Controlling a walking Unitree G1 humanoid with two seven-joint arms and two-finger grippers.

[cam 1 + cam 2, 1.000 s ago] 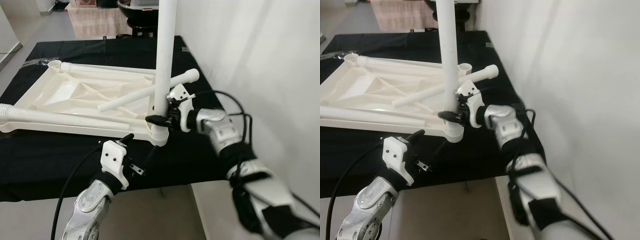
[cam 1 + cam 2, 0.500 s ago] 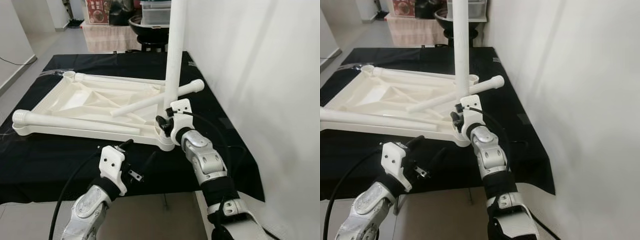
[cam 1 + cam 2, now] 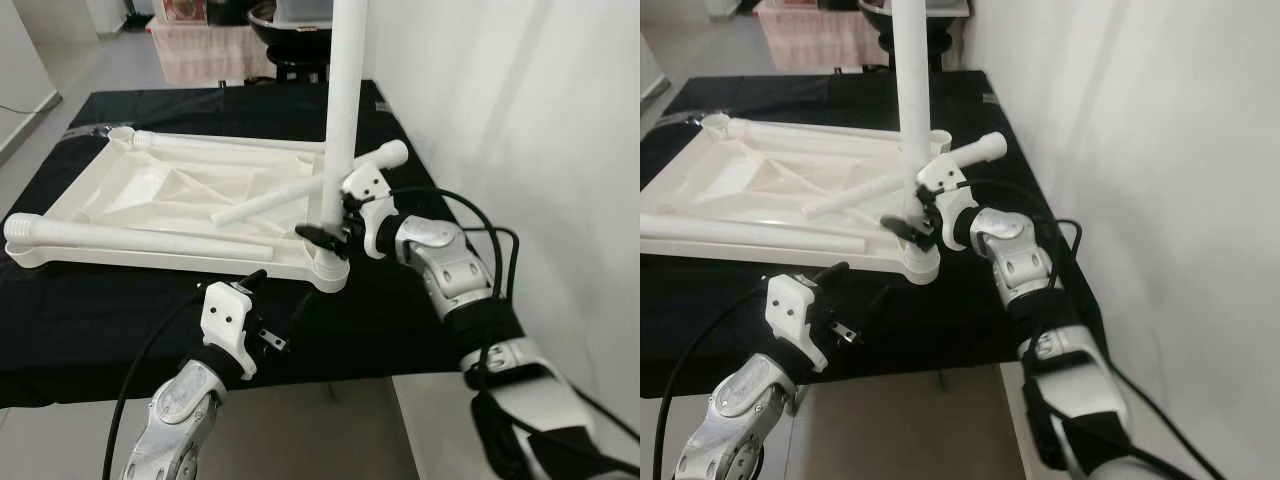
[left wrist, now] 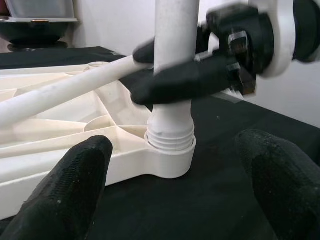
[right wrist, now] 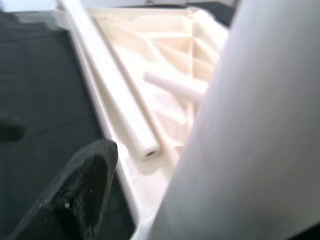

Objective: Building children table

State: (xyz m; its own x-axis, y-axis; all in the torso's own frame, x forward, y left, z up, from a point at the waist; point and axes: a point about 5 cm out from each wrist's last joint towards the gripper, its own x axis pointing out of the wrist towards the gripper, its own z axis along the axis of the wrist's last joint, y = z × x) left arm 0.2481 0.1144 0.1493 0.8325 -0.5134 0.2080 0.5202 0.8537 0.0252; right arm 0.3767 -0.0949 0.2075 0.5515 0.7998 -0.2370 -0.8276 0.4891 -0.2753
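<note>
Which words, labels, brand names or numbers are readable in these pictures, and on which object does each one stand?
None can be read.
The upturned white table top, the upright white leg between the right end effector's open fingers, and the black cloth carry no print.
The left end effector, open below the corner socket, bears no legible mark.
The box at the far floor edge is too small and cropped to read.

A black cloth covers the surface, which stands close against a plain white wall on the right, with pale grey floor below its near edge and a dark round bowl-like object beyond its far end.
</note>
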